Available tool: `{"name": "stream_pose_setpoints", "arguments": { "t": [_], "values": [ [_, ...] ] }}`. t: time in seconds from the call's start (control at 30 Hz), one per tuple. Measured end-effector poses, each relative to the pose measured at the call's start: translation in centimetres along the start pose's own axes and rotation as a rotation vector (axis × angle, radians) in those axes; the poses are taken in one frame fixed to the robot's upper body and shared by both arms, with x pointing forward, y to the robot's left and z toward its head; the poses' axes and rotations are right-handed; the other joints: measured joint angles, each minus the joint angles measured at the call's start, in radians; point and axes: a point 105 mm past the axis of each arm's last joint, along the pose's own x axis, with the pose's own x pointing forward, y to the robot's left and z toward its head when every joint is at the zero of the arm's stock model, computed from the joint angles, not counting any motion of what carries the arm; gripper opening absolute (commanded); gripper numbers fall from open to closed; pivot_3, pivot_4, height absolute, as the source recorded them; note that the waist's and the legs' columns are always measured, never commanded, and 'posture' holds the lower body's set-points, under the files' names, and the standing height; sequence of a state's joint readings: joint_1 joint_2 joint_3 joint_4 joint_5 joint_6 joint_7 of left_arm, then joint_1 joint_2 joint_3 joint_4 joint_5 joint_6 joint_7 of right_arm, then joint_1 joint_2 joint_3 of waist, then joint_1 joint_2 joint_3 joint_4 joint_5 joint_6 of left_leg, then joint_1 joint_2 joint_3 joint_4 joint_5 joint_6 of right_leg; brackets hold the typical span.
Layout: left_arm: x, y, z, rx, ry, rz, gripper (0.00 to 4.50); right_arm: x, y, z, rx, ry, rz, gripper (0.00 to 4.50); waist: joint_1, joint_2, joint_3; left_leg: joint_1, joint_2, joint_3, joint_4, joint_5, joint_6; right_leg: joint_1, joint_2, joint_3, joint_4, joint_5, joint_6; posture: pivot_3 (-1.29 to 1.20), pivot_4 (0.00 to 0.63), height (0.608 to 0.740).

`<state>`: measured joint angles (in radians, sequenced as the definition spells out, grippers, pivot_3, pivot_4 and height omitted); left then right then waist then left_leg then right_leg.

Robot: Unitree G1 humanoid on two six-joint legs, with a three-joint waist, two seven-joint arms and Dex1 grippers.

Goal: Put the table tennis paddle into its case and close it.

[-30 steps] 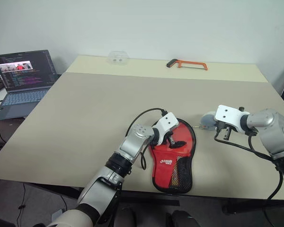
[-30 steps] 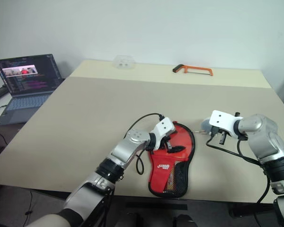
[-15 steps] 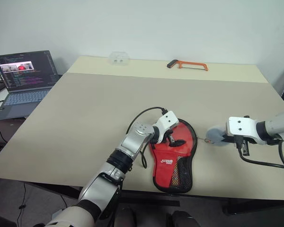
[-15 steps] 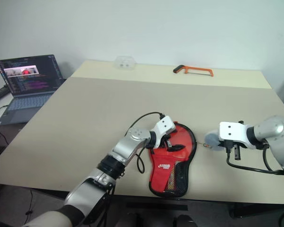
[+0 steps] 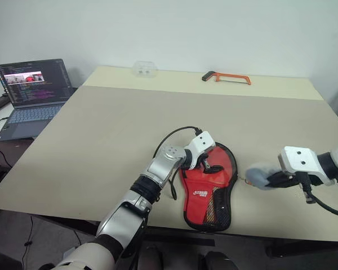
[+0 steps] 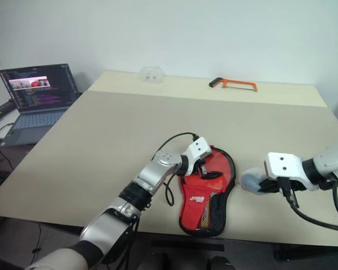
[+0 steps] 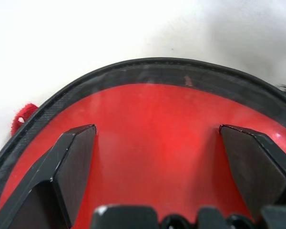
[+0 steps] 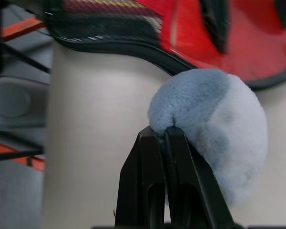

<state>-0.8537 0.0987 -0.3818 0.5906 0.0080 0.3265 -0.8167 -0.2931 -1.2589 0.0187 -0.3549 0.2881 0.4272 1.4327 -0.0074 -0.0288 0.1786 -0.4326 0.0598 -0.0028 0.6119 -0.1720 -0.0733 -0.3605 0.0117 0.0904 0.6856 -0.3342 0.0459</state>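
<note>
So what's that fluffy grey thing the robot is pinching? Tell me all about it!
It is a small fluffy grey-white pouch, rounded like a soft ball, darker grey on one side and paler on the other. It looks like plush fur. The right claw is shut on its edge. It sits low over the beige table, right beside the round end of the red, black-edged case, joined to it by a thin cord. I cannot tell whether it rests on the table.

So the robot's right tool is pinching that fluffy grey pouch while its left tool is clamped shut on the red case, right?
Not quite. The left tool is open, its fingers spread over the red case, as the left wrist view shows. The right tool is indeed pinching the fluffy grey pouch.
</note>
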Motion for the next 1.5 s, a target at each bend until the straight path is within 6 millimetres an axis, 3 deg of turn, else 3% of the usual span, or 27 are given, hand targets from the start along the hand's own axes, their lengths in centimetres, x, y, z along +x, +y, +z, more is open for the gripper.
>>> {"name": "stream_pose_setpoints", "arguments": {
  "t": [0.77, 0.9, 1.1, 1.23, 1.37, 1.5],
  "values": [
    [0.1, 0.5, -0.2, 0.025, 0.036, 0.019, 4.5, 4.6, 10.4, 4.4, -0.082, -0.181, 0.446, 0.02, -0.001, -0.001, -0.004, 0.006, 0.001, -0.003, 0.0, -0.002, 0.002, 0.01, 0.001, -0.002, -0.004, -0.002, 0.003, 0.0, 0.15, 0.74],
    [0.1, 0.5, -0.3, 0.027, 0.041, 0.015, 4.5, 5.2, 11.2, 5.0, -0.079, -0.205, 0.459, 0.02, -0.002, -0.001, -0.007, 0.007, 0.001, -0.003, 0.0, -0.002, 0.002, 0.01, 0.001, -0.002, -0.004, -0.002, 0.003, 0.0, 0.15, 0.74],
    [0.1, 0.6, -0.3, 0.031, 0.046, 0.015, 4.5, 5.3, 10.6, 5.4, -0.086, -0.209, 0.446, 0.02, -0.002, -0.002, -0.008, 0.007, 0.001, -0.003, 0.0, -0.002, 0.002, 0.01, 0.001, -0.002, -0.004, -0.002, 0.003, 0.0, 0.15, 0.74],
    [0.1, 0.8, -0.3, 0.039, 0.05, 0.019, 4.5, 4.8, 8.6, 4.9, -0.071, -0.191, 0.392, 0.02, -0.006, -0.002, -0.008, 0.007, 0.001, -0.003, 0.0, -0.002, 0.002, 0.01, 0.001, -0.002, -0.004, -0.001, 0.003, 0.0, 0.15, 0.74],
    [-0.4, 0.9, -0.2, 0.049, 0.008, 0.021, 4.5, 4.5, 6.3, 2.8, -0.006, -0.134, 0.312, 0.02, -0.016, -0.002, -0.008, 0.007, 0.001, -0.003, 0.0, -0.002, 0.002, 0.01, 0.001, -0.001, -0.004, -0.001, 0.003, 0.0, 0.15, 0.74],
    [-2.3, 0.1, -0.6, 0.045, -0.05, -0.054, 4.5, 4.2, 5.1, 0.4, 0.084, -0.085, 0.271, 1.02, -0.025, 0.0, -0.006, 0.006, 0.002, -0.001, 0.0, -0.002, 0.002, 0.008, 0.002, 0.0, -0.004, 0.001, 0.0, 0.0, 0.15, 0.74]
  ]
}}
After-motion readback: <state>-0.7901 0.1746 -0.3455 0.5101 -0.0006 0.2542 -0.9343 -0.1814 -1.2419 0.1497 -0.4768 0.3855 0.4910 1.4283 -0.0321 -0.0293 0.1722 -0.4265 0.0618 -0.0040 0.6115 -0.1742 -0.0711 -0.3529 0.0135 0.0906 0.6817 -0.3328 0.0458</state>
